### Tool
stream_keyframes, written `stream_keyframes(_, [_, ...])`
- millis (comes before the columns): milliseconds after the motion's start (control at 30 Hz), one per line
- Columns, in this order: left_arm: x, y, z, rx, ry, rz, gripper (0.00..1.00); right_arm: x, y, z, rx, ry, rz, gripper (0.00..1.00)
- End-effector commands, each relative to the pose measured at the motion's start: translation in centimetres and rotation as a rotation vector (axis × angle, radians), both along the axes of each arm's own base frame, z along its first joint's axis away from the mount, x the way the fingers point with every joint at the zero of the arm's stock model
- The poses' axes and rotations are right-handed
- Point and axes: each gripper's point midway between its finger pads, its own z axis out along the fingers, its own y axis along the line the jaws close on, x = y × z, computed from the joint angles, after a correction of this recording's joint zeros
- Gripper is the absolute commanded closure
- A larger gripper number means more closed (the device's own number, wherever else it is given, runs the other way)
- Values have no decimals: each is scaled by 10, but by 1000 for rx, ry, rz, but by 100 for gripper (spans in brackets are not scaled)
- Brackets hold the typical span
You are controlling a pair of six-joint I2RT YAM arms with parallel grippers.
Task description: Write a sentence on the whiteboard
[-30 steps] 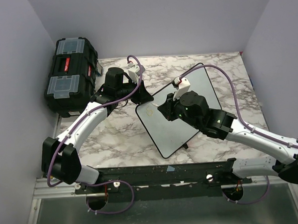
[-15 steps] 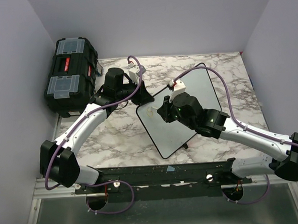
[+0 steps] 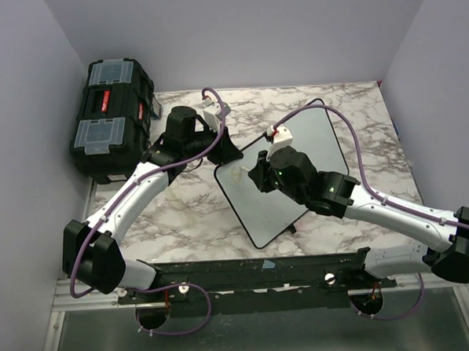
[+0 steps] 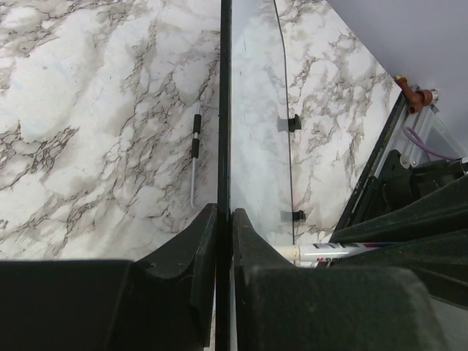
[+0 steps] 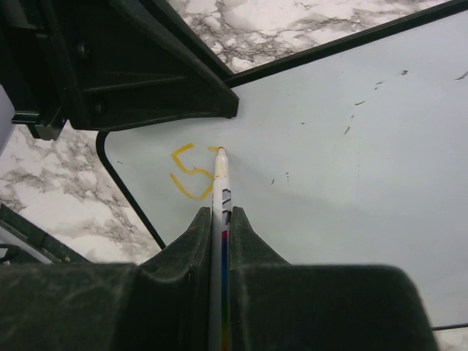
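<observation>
R gripper [image 5: 219,216] clamps marker [image 5: 220,179], tip on diag. whiteboard [image 5: 351,183]; L gripper [image 4: 225,216] pinches its rim.

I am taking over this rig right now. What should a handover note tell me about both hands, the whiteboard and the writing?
Left hand: shut on the edge of the whiteboard, near its corner, steadying it.
Right hand: shut on a white marker, with the tip on the board.
Whiteboard: on the marble table, set at an angle between the two arms.
Done: the sentence has only one yellow character, like an S or a 5, close to the held corner. The marker tip sits just right of it, at a small new stroke.
Left: nearly all of the sentence.
</observation>
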Motion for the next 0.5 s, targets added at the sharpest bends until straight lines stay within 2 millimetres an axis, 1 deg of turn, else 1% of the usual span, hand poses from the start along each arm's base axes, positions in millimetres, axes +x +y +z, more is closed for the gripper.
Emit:
stream_keyframes(0, [-13, -9, 34, -43, -86, -57, 100, 9, -21, -5, -65, -10, -108, 99])
stream_keyframes(133, [-13, -9, 35, -43, -88, -57, 100, 13, -27, -6, -81, -19, -145, 99])
stream_keyframes(300, [-12, -10, 34, -42, -87, -57, 100, 12, -24, -1, -68, -20, -127, 99])
stream_keyframes(467, [-10, -10, 32, -37, -84, -51, 100, 5, -22, 20, -14, -47, -78, 99])
